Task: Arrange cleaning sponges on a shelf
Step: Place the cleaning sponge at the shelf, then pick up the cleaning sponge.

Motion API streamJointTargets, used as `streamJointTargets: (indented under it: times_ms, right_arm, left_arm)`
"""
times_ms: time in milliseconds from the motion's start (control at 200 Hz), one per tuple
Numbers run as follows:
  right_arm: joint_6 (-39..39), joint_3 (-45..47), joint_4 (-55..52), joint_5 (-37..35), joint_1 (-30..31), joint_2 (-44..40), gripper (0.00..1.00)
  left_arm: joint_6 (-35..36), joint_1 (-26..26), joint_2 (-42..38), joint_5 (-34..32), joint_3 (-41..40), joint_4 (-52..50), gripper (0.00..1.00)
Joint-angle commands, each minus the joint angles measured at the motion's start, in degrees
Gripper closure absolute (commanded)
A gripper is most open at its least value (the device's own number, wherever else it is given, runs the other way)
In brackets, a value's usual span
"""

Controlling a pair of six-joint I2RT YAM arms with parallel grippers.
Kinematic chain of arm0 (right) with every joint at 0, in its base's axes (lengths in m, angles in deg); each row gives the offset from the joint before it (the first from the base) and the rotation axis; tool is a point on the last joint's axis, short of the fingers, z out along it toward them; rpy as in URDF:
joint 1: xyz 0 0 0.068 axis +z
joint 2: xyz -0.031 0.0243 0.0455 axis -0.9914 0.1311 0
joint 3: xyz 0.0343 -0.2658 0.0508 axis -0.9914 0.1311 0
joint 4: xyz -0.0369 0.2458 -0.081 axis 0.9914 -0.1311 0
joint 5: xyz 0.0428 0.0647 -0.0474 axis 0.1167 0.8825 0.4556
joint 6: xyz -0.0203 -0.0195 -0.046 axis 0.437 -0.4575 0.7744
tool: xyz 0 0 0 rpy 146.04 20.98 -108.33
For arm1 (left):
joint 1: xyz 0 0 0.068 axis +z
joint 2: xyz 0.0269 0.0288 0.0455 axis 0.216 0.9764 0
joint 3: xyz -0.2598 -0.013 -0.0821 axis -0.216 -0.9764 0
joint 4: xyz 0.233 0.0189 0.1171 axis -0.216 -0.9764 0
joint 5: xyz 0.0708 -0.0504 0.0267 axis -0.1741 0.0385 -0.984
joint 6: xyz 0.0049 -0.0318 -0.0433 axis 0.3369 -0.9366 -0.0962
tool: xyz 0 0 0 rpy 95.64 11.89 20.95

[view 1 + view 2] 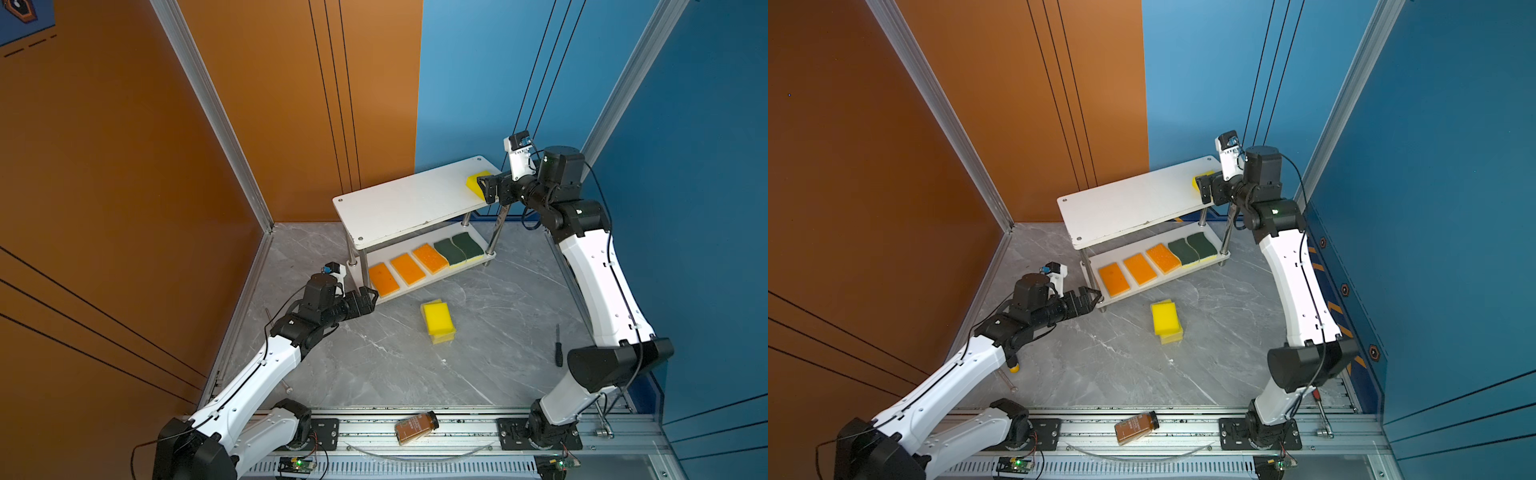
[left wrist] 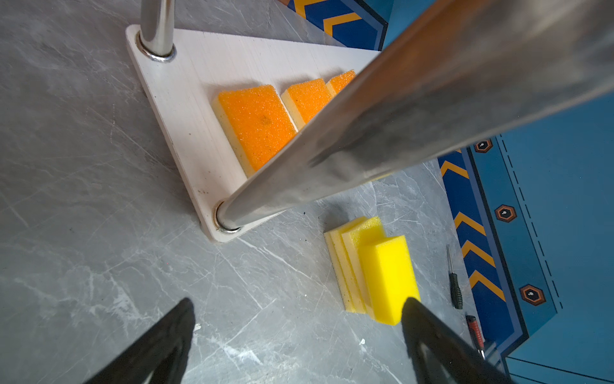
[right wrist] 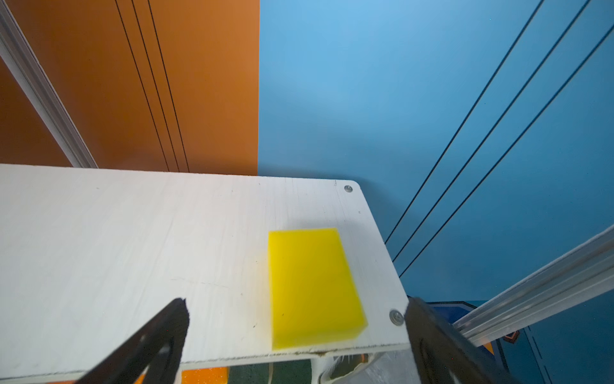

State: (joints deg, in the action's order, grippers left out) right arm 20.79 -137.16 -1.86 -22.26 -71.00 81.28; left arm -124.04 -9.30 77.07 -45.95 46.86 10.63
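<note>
Right claw (image 3: 295, 309): jaws spread wide, gripping nothing, level with the right end of the shelf's (image 1: 399, 203) upper board. A single yellow sponge (image 3: 312, 286) lies flat on that board between the 2 open fingers, touching neither, near the corner screws and close to the board's front edge (in both top views the claw hides part of it). The rest of the upper board is bare white. Lower board, in a top view: 3 orange sponges (image 1: 408, 269) side by side, then 2 green-topped sponges (image 1: 457, 248) with wavy edges at the right end, all flat, in 1 row. Left claw (image 2: 299, 307): jaws also wide and holding nothing, well above the worktop (image 1: 519, 299) just beside the shelf's front-left leg. A stack of yellow sponges (image 1: 437, 322) sits on the worktop in front of the shelf, its layers offset; the left wrist view shows the top one slid partway off the others. Well apart: a screwdriver (image 1: 558, 347) on the worktop near the right arm, and a brown bottle (image 1: 416, 427) on its side on the front rail.
</note>
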Motion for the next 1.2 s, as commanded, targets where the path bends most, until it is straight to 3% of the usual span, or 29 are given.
streamJointTargets:
  times_ms: [0, 295, 451, 761, 991, 1197]
  right_arm:
    - [-4.8, 3.68, -0.62, -3.45, 1.41, -5.39, 0.0]
    - [-16.47, 17.94, -14.76, -7.38, 7.78, -15.59, 0.0]
    - [-21.25, 28.7, -19.43, -16.46, 14.12, -18.49, 0.0]
    - [-30.52, 41.02, -19.86, -17.21, 24.6, -13.55, 0.0]
    - [-34.43, 42.02, -18.46, -15.11, 31.28, -8.5, 0.0]
    - [-34.9, 42.57, -17.81, -13.42, 33.01, -4.52, 0.0]
  left_arm:
    - [1.01, -0.24, 0.55, -0.37, -0.37, 0.73, 0.02]
    - [0.52, -0.53, 2.18, 0.93, -3.04, 8.17, 0.02]
    - [0.73, -0.72, 3.13, 1.5, -3.48, 8.35, 0.02]
    - [-0.27, -1.55, 4.0, 1.2, -3.62, 8.44, 0.02]
    - [-0.66, -2.29, 3.03, 0.44, -4.27, 7.83, 0.02]
    - [-0.74, -2.47, 3.52, 0.49, -4.3, 7.75, 0.02]
